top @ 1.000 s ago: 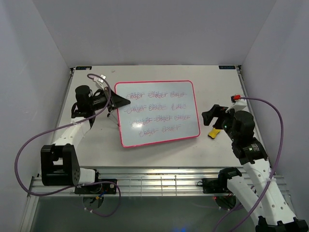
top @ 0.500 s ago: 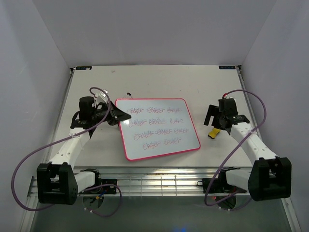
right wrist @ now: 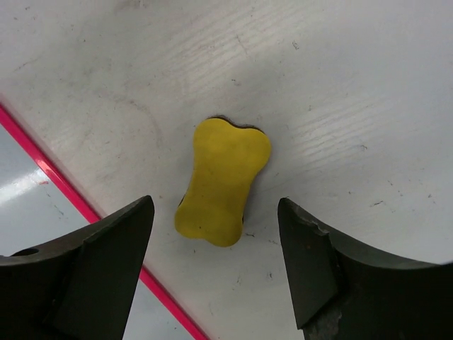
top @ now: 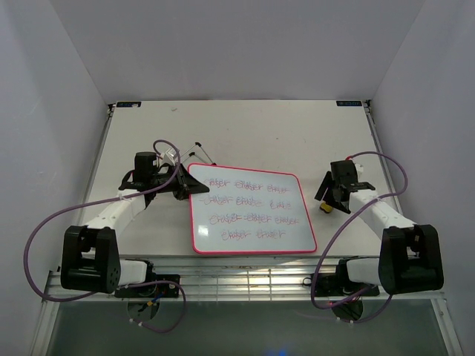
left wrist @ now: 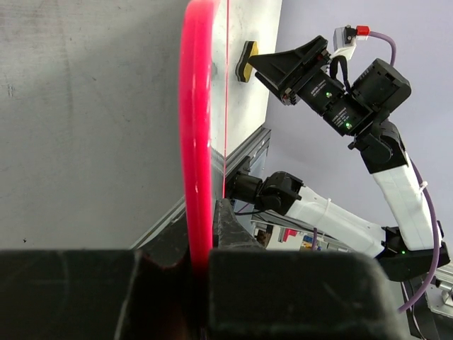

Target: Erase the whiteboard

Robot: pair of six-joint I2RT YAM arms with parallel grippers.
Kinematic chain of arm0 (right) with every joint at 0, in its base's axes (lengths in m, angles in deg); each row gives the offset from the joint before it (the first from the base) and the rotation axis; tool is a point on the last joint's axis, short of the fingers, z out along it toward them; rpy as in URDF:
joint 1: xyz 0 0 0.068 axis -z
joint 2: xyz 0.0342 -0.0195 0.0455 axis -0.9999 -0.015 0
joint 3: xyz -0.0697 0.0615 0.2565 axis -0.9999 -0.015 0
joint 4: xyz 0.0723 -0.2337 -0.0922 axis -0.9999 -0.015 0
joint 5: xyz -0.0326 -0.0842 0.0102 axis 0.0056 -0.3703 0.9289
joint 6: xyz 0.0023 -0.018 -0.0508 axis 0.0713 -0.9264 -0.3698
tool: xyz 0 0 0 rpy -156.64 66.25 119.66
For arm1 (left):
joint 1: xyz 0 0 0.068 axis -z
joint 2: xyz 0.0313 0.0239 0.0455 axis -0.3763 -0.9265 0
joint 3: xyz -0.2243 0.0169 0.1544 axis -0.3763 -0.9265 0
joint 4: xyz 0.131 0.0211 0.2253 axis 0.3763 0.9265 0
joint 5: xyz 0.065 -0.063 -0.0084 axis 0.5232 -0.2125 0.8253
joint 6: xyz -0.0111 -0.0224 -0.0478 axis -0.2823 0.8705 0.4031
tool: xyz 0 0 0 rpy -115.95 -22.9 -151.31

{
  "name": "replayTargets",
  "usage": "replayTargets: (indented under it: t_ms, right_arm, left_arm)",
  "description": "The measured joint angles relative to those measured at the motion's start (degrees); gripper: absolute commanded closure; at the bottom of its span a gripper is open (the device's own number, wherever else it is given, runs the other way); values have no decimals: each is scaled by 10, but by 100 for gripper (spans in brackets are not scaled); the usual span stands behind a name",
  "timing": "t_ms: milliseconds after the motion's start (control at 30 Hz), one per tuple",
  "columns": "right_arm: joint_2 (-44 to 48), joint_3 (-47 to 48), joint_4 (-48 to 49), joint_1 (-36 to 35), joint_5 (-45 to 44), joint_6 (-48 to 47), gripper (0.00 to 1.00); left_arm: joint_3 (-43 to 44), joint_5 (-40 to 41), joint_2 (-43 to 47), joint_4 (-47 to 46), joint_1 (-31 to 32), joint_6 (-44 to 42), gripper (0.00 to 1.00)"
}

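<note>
The whiteboard [top: 249, 213] is held tilted near the table's front, pink-red framed, with several lines of pink writing. My left gripper [top: 187, 184] is shut on its far left corner; in the left wrist view the pink frame [left wrist: 196, 142] runs between my fingers. The yellow eraser [top: 326, 207] lies on the table just right of the board. My right gripper [top: 330, 199] is open directly above the eraser, not touching it; in the right wrist view the eraser [right wrist: 223, 182] sits between and ahead of the fingertips [right wrist: 124, 230], with the board's edge [right wrist: 64, 180] at left.
Two small black clip feet [top: 202, 152] lie on the table behind the board. The table's front rail [top: 245, 278] runs close to the board's near edge. Grey walls enclose the table on three sides.
My left gripper has dragged the whiteboard toward the front and right. My right gripper has come down and forward over the yellow eraser, still open.
</note>
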Motion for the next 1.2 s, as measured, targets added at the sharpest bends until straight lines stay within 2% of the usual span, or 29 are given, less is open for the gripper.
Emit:
replayTargets:
  t_ms: [133, 300, 433, 833, 967, 1200]
  right_arm:
    - [-16, 0, 14, 0, -4, 7, 29]
    - [-36, 0, 25, 0, -9, 15, 30]
    - [-54, 0, 36, 0, -16, 19, 36]
    - [-43, 1, 48, 0, -28, 21, 36]
    - [-42, 1, 48, 0, -28, 20, 44]
    - [-43, 1, 51, 0, -28, 21, 49]
  left_arm:
    - [0, 0, 0, 2, 0, -3, 100]
    - [0, -1, -1, 5, 0, -7, 100]
    - [0, -2, -1, 6, 0, -9, 100]
    - [0, -8, -1, 11, 0, -17, 100]
    - [0, -10, -1, 13, 0, -21, 100]
    - [0, -13, -1, 16, 0, -24, 100]
